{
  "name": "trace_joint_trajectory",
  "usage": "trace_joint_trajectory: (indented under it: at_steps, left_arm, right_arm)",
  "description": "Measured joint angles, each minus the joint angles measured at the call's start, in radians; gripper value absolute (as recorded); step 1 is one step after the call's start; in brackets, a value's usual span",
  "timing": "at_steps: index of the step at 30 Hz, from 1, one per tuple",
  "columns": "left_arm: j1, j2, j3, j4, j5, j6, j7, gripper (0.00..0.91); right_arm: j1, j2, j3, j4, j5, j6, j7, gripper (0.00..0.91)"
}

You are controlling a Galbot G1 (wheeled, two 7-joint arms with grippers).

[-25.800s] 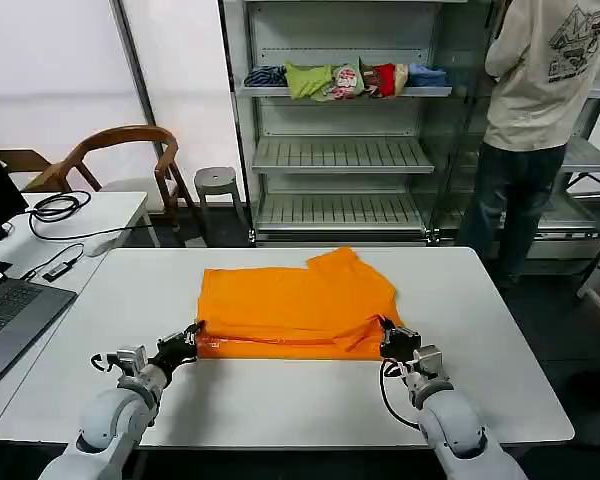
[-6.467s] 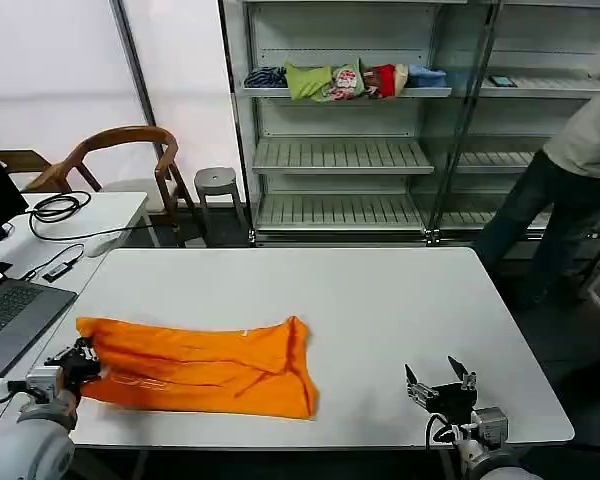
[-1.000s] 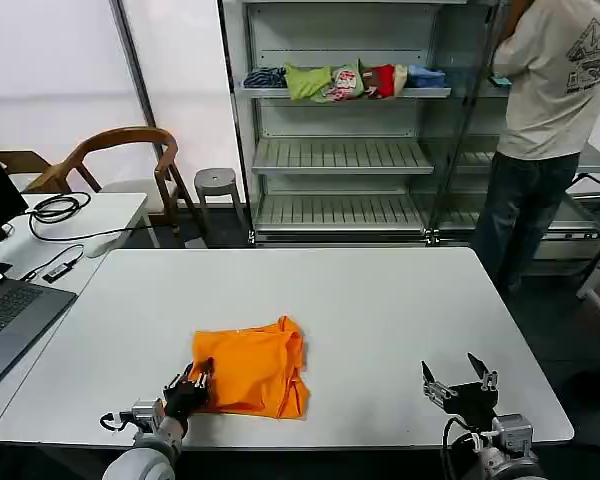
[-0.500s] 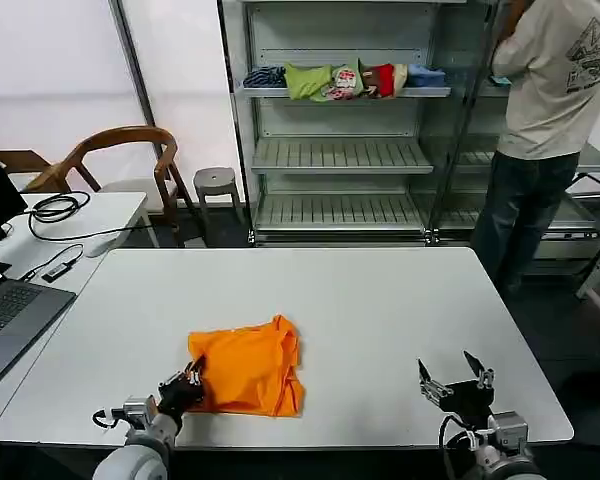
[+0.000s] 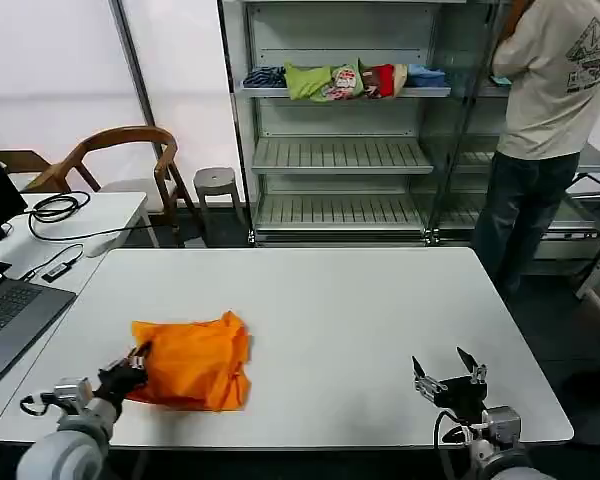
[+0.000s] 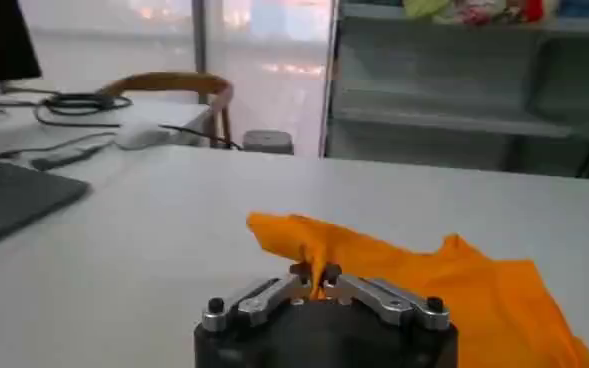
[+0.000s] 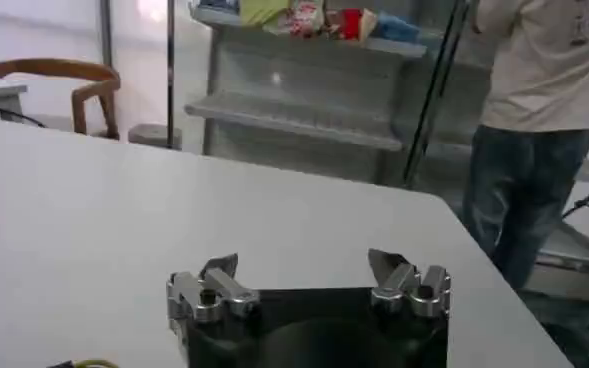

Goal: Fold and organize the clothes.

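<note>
The clothes, one bright orange T-shirt (image 5: 192,361), lie folded into a compact bundle on the front left of the white table (image 5: 340,300). My left gripper (image 5: 132,366) is shut on the bundle's left edge; in the left wrist view the orange fabric (image 6: 414,280) is pinched between the closed fingertips of that gripper (image 6: 317,272). My right gripper (image 5: 448,371) stands open above the table's front right, apart from the shirt, with nothing between its fingers (image 7: 309,266).
A metal shelf unit (image 5: 340,150) behind the table holds small bundled garments (image 5: 345,80). A person (image 5: 545,130) stands at the shelves on the right. A side desk with a laptop (image 5: 10,315) and cables, plus a wooden chair (image 5: 120,160), stand to the left.
My left gripper has dragged the folded orange bundle leftward across the table's front, about sixty pixels in half a second. The right gripper has barely shifted and stays open.
</note>
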Motion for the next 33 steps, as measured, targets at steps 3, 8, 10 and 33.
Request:
trace_joint_trajectory:
  at_steps: [3, 8, 10, 33]
  left_arm:
    - [0.019, 0.044, -0.068, -0.001, -0.028, 0.024, -0.002, 0.02]
    - [0.057, 0.113, -0.183, -0.02, -0.064, 0.054, -0.005, 0.02]
    - [0.069, 0.126, -0.213, -0.038, -0.071, 0.066, -0.008, 0.01]
    - [-0.005, -0.169, 0.409, -0.226, 0.386, 0.03, -0.069, 0.02]
  right_arm:
    - [0.011, -0.003, -0.007, -0.006, 0.001, 0.005, -0.002, 0.907]
    - [0.032, 0.0, -0.021, -0.023, 0.002, 0.01, -0.002, 0.907]
    - [0.039, 0.0, -0.027, -0.029, 0.001, 0.01, -0.002, 0.907]
    - [-0.025, -0.013, 0.059, -0.02, -0.003, -0.002, -0.002, 0.907]
